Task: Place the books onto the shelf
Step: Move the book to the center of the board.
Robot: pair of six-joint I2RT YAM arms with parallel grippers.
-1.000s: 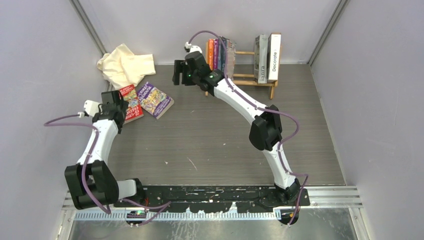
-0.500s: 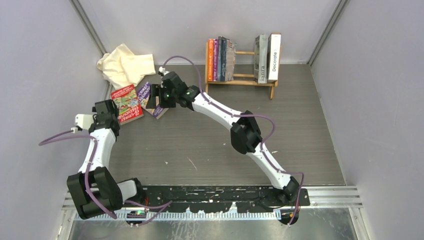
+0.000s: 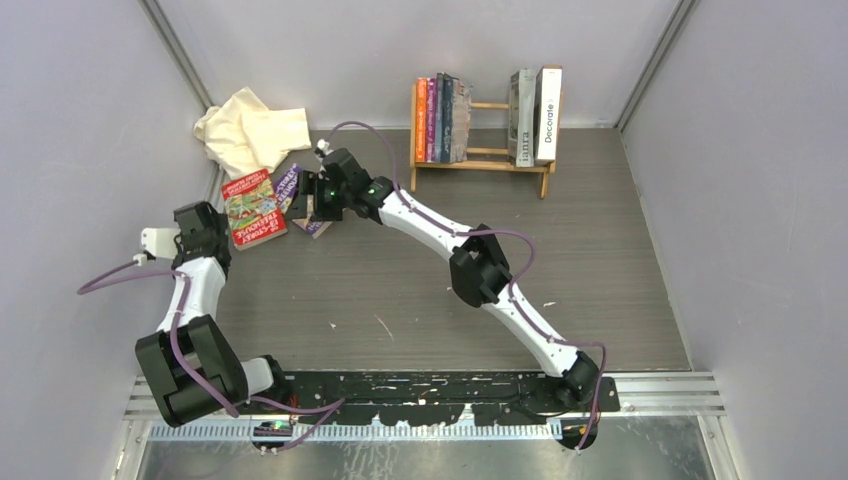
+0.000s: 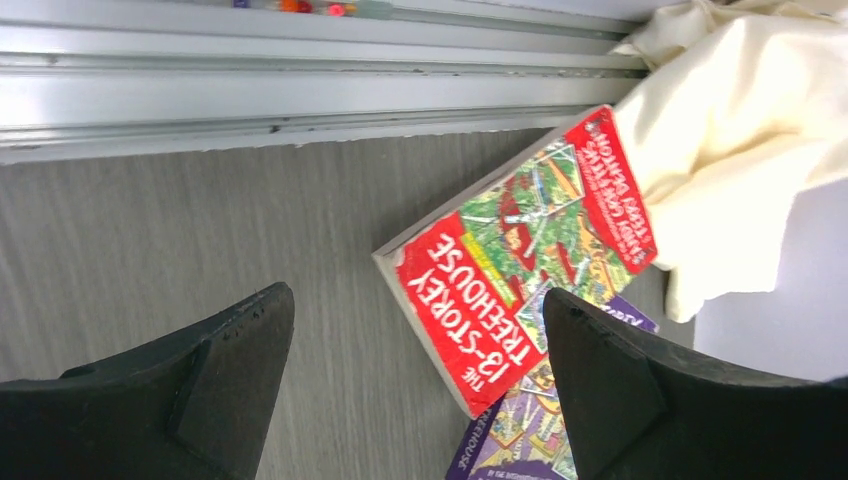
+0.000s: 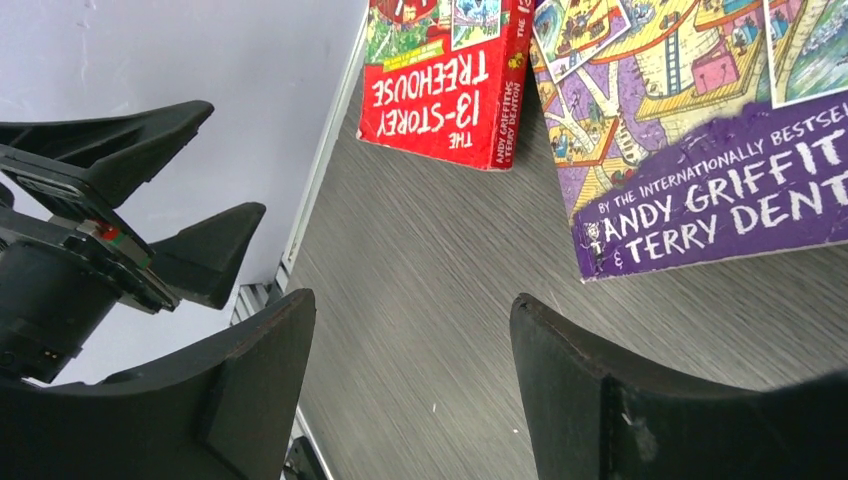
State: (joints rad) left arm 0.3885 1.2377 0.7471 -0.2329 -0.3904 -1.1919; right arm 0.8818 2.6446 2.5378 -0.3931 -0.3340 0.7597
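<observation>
Purple book (image 5: pixel 700 130) — right end effector (image 5: pixel 410 310) spread wide, poised above.

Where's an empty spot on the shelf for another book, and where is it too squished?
The shelf has a bare gap between the colourful row and the grey book. The table in front is bare too. Crowded: the back-left corner, with cream cloth, red book and purple book.
</observation>
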